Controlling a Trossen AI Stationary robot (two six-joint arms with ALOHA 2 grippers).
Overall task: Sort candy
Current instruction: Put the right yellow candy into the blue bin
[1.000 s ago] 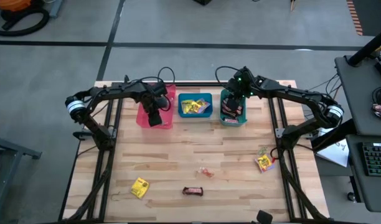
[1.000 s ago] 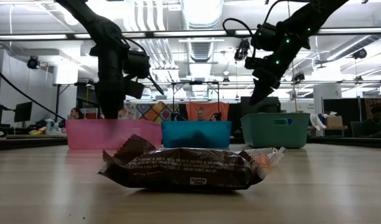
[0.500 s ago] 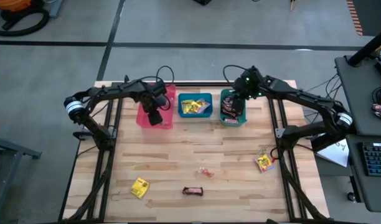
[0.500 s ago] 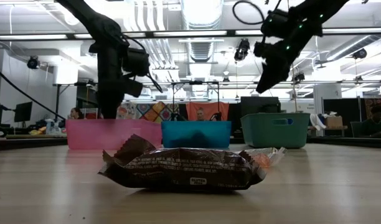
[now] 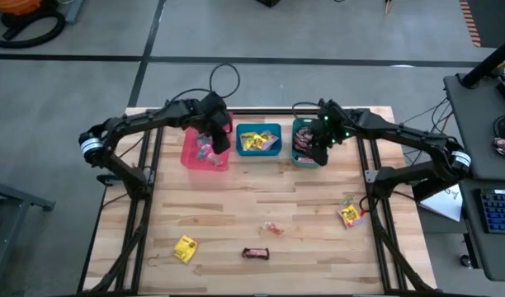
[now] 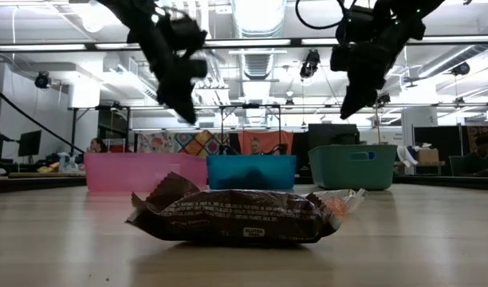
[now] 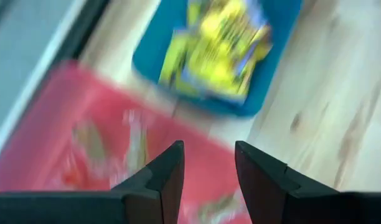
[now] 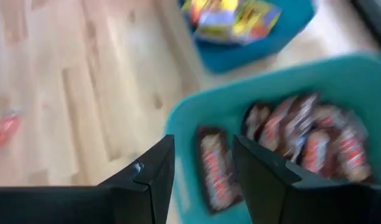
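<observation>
Loose candy lies on the near half of the table: a yellow packet (image 5: 185, 247), a dark bar (image 5: 255, 253) (image 6: 236, 216), a small pink piece (image 5: 273, 228) and a yellow packet (image 5: 350, 215) at the right edge. More candy fills the bins: pink pieces in the pink bin (image 5: 205, 149) (image 7: 66, 149), yellow packets in the blue bin (image 5: 258, 141) (image 7: 221, 56), dark bars in the teal bin (image 5: 306, 144) (image 8: 290, 137). My left gripper (image 5: 219, 139) (image 7: 206, 158) hangs open and empty above the pink bin's right side. My right gripper (image 5: 318, 153) (image 8: 200, 158) hangs open and empty over the teal bin's near edge.
The three bins stand in a row along the table's far edge. Bare wood (image 5: 252, 194) spreads between the bins and the loose candy. Black frame rails (image 5: 145, 206) run along the table's left and right sides. The room behind shows shelves and ceiling lights.
My left gripper has swung from over the pink bin's near part up and toward the right, tipping toward the blue bin. My right gripper has moved from over the teal bin's far part toward its near edge.
</observation>
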